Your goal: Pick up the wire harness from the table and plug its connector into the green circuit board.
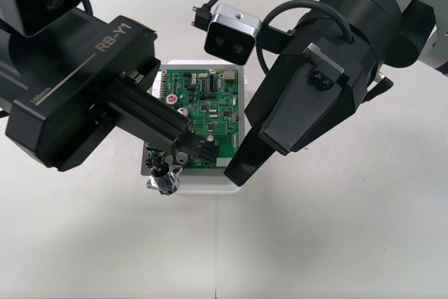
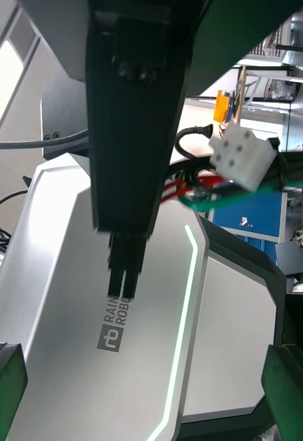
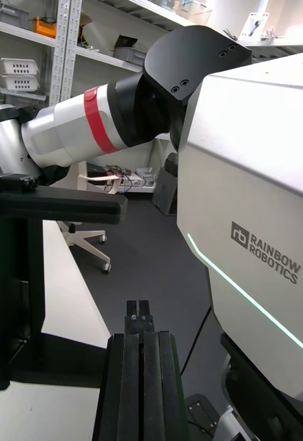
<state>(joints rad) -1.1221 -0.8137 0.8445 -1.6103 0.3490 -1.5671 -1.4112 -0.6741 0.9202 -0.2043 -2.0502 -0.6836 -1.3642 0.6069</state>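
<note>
Left end effector [image 1: 201,148]: fingers together, tips over the near-middle part of the green board [image 1: 210,113]. No wire visible between the fingers in the left wrist view, so can't confirm a clamp.

Wire harness [image 1: 161,173] hangs just under and on the near side of those fingers, back from the tips toward the left arm. Its metal socket [image 1: 163,183] hangs in the air below the left gripper, well above the white base [image 1: 203,181]. Wires run from the socket up toward the underside of the fingers. Long axis roughly near-to-far, socket end pointing at the near side of the worktop [image 1: 315,243]. Plug end hidden by the fingers; can't tell if it's in the board.

Right end effector [image 2: 146,358]: fingers wide apart, holding nothing. One finger [image 1: 235,169] is high above the base's near-right corner, well clear of the harness.

Right wrist view: white connector block [image 2: 241,160] with red, green and black wires just beside the left end effector; can't tell if it's part of the harness.
</note>
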